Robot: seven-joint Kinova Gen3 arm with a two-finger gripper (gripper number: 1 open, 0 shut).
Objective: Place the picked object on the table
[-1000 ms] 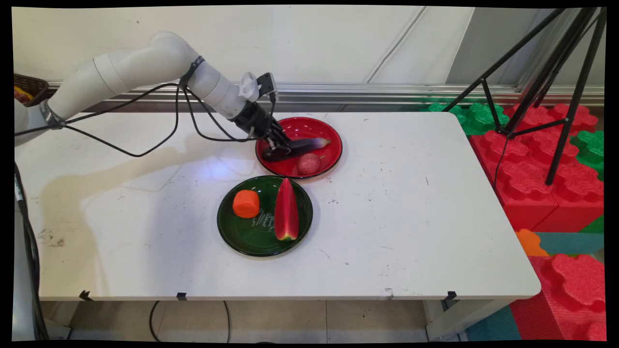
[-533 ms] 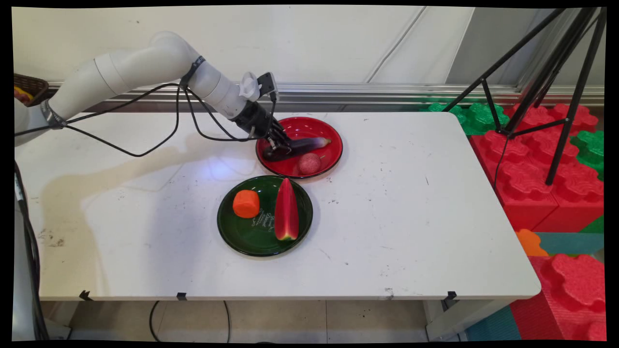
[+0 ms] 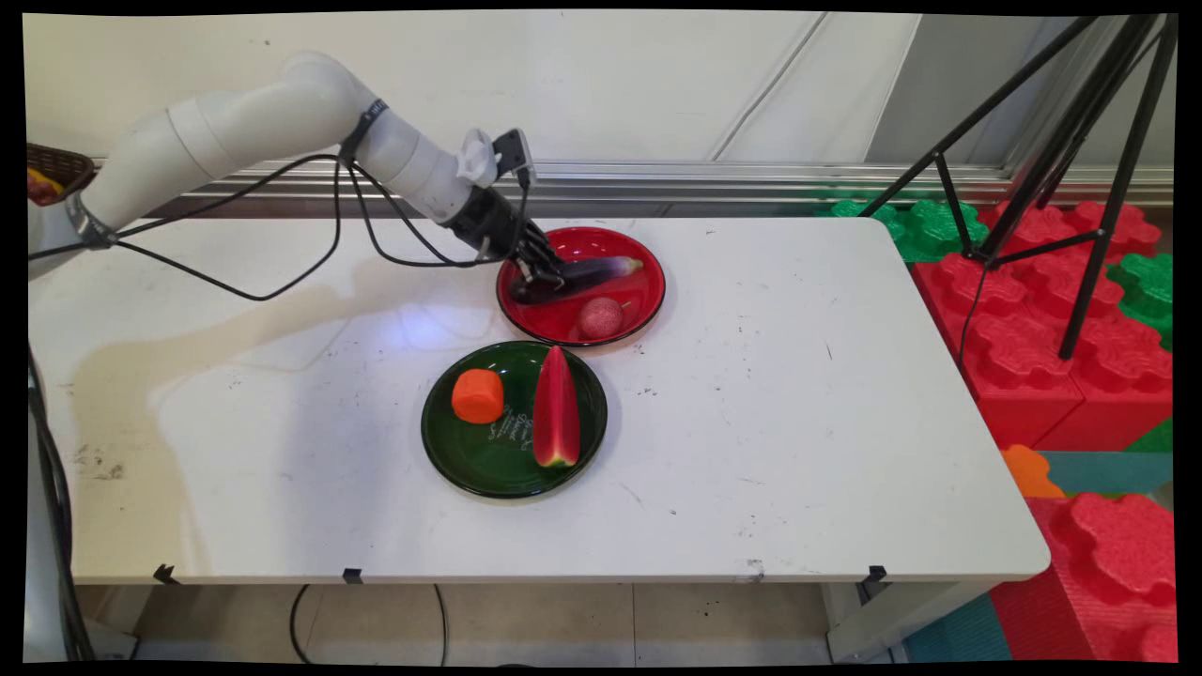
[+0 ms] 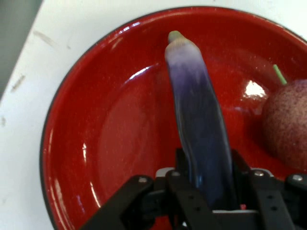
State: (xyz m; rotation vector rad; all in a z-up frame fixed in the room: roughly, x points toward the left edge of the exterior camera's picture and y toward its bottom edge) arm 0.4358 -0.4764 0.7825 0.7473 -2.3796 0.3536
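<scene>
Lifted slightly since a second ago, the eggplant (image 4: pixel 199 124) tilts over the red plate (image 3: pixel 648 291), the gripper's (image 4: pixel 206 191) jaws clamped on its dark end; gripped so far off-centre, it could pivot and slip free.

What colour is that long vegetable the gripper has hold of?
The eggplant is dark purple, fading to pale lilac near its greenish tip; the hand view shows it best.

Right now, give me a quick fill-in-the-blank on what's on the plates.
1. The gripper fingers are shut on the ____.
2. The eggplant and the lychee share the ____ plate.
3. The watermelon slice lies on the ____ plate, beside the orange block.

Missing words: eggplant; red; green
</scene>
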